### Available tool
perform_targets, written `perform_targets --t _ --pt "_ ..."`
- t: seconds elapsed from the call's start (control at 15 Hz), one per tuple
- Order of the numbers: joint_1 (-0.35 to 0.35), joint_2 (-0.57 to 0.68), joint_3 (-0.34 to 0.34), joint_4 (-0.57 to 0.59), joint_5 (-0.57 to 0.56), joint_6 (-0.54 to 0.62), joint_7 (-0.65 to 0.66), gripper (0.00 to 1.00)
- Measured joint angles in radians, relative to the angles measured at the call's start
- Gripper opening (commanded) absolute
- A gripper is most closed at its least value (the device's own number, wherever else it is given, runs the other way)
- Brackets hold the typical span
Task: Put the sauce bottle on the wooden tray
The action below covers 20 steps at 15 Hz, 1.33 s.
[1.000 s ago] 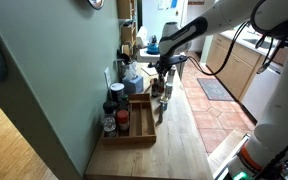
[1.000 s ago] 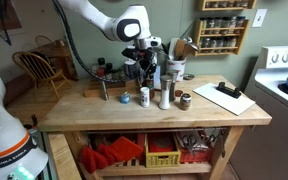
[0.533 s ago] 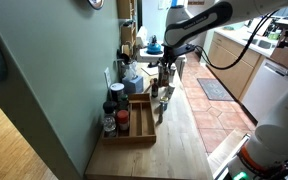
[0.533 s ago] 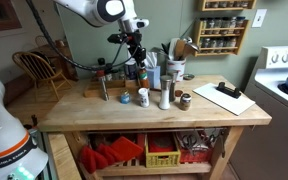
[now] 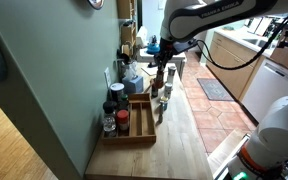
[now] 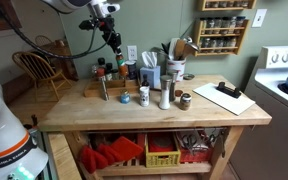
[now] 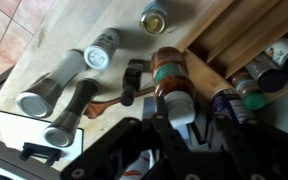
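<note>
Fingers (image 7: pixel 160 135) of the gripper (image 7: pixel 182 128) clamped the sauce bottle (image 7: pixel 174 95) above the desk (image 6: pixel 94 115) — carrying step; next called for lowering onto the wooden tray's (image 5: pixel 142 122) bare half.

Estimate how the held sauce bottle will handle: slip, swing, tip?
Sauce bottle looks rigid, so likely no flex in the claw. Smooth-looking sides, gripped near the cap: it may slip or swing. Tall and narrow, so probably tippy on the wooden tray.

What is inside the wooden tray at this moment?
Jars crowd one end of the wooden tray; the rest is bare wood. Front jars hide whatever stands behind them. The sauce bottle is not in it.
</note>
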Motion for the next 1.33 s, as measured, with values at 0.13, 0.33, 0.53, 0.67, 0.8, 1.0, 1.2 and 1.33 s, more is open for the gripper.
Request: perform_targets --t 0.13,0.33,0.53,0.67,0.8,1.0,1.2,1.33 --pt "0.035 -0.029 0.031 -0.016 0.027 0.000 0.000 0.08" --pt "0.092 -0.056 0.090 -0.028 0.046 -0.002 0.000 0.08" --pt "0.150 -0.063 0.136 -0.030 0.065 -0.015 -0.017 0.08" --pt "0.185 -0.062 0.152 -0.031 0.082 -0.015 -0.046 0.08" --pt "0.221 -0.059 0.156 -0.030 0.114 -0.014 -0.097 0.08" --pt "0.264 -0.054 0.149 -0.030 0.193 -0.012 -0.187 0.33" --pt "0.268 -0.055 0.138 -0.030 0.211 -0.011 -0.214 0.33" --pt "0.268 -0.055 0.135 -0.030 0.212 -0.011 -0.217 0.08"
